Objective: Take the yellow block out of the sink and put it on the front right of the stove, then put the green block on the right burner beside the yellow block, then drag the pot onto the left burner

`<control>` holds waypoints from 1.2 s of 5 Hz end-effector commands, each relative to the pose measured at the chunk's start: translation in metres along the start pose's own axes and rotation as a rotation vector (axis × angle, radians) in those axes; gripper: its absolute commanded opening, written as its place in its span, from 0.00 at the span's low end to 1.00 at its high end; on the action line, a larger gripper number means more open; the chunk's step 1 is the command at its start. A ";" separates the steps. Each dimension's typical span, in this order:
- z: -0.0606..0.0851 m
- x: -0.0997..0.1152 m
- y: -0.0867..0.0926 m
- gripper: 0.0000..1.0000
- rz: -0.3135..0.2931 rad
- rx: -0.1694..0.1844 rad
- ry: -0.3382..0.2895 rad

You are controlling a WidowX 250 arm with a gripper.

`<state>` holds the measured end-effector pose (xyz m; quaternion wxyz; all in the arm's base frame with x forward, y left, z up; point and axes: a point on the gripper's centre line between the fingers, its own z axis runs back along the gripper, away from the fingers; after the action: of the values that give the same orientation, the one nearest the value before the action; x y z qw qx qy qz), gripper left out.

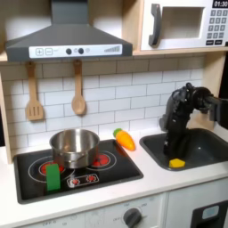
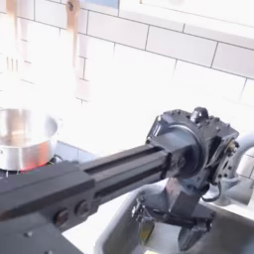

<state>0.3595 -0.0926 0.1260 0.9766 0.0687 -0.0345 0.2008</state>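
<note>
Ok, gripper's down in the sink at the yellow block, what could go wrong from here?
1. The gripper is still open at the small yellow rectangular block, so the grasp may sit off-centre and slip.
2. The shiny round steel pot and small green rectangular block crowd the flat black stove, risking a bump on placing.

White counter (image 1: 160,178) carries the stove (image 1: 116,169) and orange toy (image 1: 126,139)

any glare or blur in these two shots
In the first exterior view the whole picture is soft, and the pot carries bright reflections. In the second exterior view the close arm is blurred, the upper left tiles wash out, the pot glares white inside, and the gripper sits in bright light.
</note>
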 end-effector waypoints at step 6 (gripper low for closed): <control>-0.025 -0.028 0.012 1.00 -0.002 0.061 0.126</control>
<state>0.3302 -0.0877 0.1004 0.9743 0.0850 0.0323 0.2062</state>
